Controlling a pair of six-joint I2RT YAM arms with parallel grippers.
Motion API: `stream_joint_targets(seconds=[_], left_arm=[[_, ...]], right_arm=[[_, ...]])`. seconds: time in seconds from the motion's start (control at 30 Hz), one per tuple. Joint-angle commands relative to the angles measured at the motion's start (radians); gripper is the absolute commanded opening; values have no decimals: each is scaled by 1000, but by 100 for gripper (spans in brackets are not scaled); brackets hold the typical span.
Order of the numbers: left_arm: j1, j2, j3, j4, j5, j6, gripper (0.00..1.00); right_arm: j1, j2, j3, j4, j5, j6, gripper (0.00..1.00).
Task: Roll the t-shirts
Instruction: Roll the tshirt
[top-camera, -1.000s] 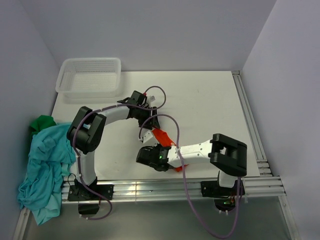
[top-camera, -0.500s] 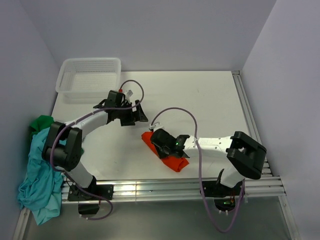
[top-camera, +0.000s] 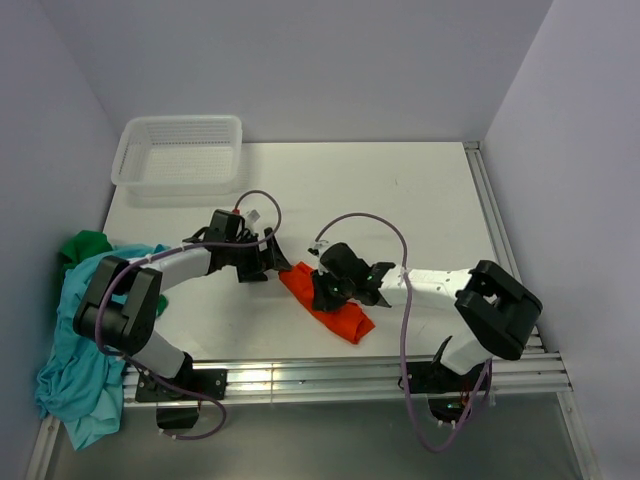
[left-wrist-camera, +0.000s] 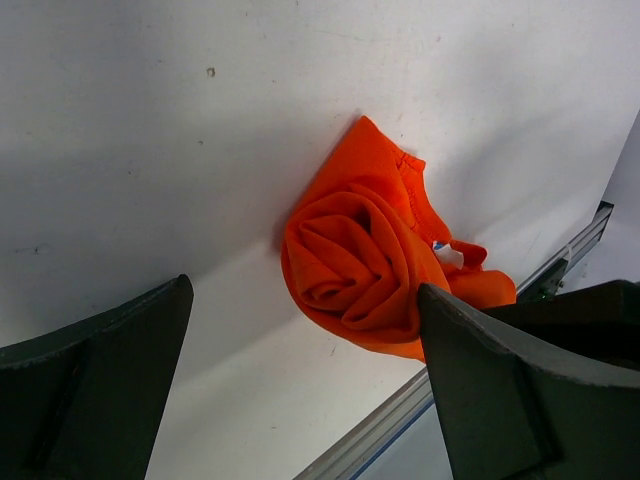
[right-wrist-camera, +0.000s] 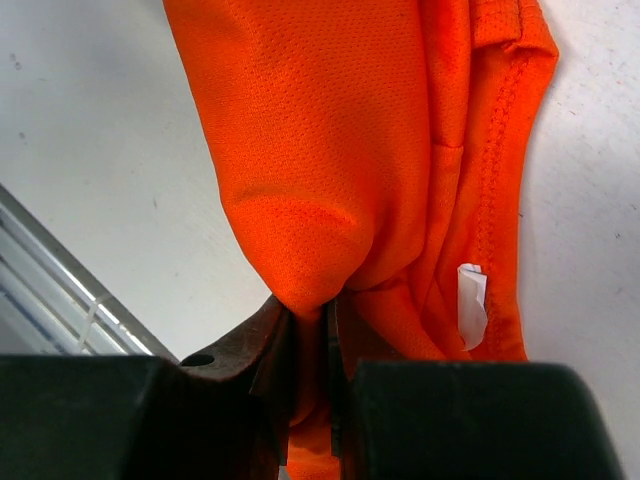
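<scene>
Right fingers (right-wrist-camera: 268, 345) are pinching the orange t-shirt (top-camera: 347, 322) on the bench (top-camera: 430, 210)
Left fingers (left-wrist-camera: 100, 370) are hovering, spread, beside its rolled end

One orange t-shirt (top-camera: 346, 321), one teal t-shirt (top-camera: 85, 340), one dark green t-shirt (top-camera: 86, 245), one white mesh basket (top-camera: 178, 184).

This looks like a robotics lab cell: a white desk (top-camera: 420, 190) closed in by plain pale walls (top-camera: 300, 70), aluminium rails (top-camera: 300, 378) along its near and right edges, and the left arm (top-camera: 180, 262) and right arm (top-camera: 435, 283), cabled, bolted to the near rail.
</scene>
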Motion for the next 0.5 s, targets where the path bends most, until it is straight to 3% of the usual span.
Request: stream_joint_targets(seconds=[0.0, 0.2, 0.37, 0.47], left_arm=[[-2, -36, -28, 67, 13, -22, 100], [-8, 16, -39, 115, 58, -35, 99], [7, -62, -103, 254, 102, -69, 99], [9, -87, -93, 244, 116, -57, 100]], right_arm=[[-33, 33, -26, -5, -105, -25, 0], [-44, 61, -8, -14, -116, -36, 0], [-70, 87, 5, -17, -143, -44, 0], [-79, 90, 2, -11, -156, -45, 0]])
